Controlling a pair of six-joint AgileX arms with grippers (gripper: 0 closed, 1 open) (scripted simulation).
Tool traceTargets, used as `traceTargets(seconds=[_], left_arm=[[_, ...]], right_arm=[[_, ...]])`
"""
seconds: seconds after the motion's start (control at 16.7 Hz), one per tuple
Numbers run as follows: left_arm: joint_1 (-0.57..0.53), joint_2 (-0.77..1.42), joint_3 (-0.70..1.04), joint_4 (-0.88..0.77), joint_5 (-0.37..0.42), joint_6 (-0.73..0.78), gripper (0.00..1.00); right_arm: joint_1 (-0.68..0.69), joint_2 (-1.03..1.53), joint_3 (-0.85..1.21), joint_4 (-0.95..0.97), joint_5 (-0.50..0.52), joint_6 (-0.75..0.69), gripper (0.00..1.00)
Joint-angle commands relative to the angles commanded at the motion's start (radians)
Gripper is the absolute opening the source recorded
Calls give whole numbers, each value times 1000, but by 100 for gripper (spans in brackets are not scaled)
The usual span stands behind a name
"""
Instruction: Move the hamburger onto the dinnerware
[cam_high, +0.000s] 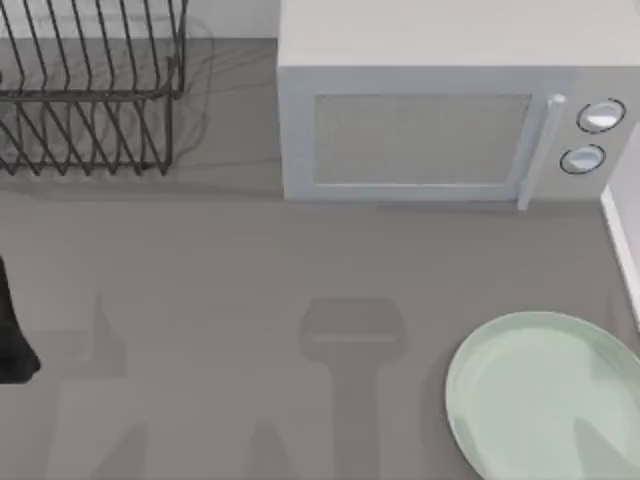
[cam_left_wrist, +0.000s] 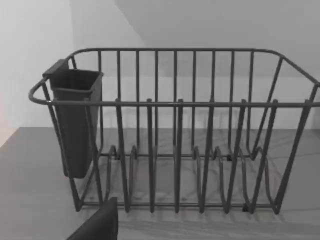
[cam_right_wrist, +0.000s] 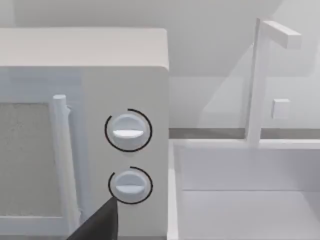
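Grey table (cam_high: 250, 270): mint plate (cam_high: 545, 395) front right, microwave (cam_high: 440, 130) behind, wire rack (cam_high: 90, 90) back left. Left arm (cam_high: 12, 330) possibly at left edge. Finger spread of both grippers: cannot tell.

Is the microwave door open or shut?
Shut. In the top view the microwave door lies flush with the front, its handle beside the two knobs.

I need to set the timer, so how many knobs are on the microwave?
2. Both sit on the microwave's right-hand panel, stacked: the upper knob above the lower knob, just right of the door handle. Other faces aren't visible.
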Motion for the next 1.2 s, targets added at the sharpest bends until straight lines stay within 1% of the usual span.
traceTargets(seconds=[0.18, 0.36, 0.54, 1.02, 1.2], left_arm=[[0, 0, 0, 0, 0, 0, 100], [0, 0, 0, 0, 0, 0, 100], [0, 0, 0, 0, 0, 0, 100], [0, 0, 0, 0, 0, 0, 100], [0, 0, 0, 0, 0, 0, 100]], right_arm=[[-3, 13, 10, -12, 1, -12, 100], [-22, 109, 81, -95, 2, -101, 100], [-51, 302, 197, -239, 2, -253, 100], [-145, 1009, 557, -716, 0, -736, 100], [-174, 1200, 669, -855, 1, -881, 100]])
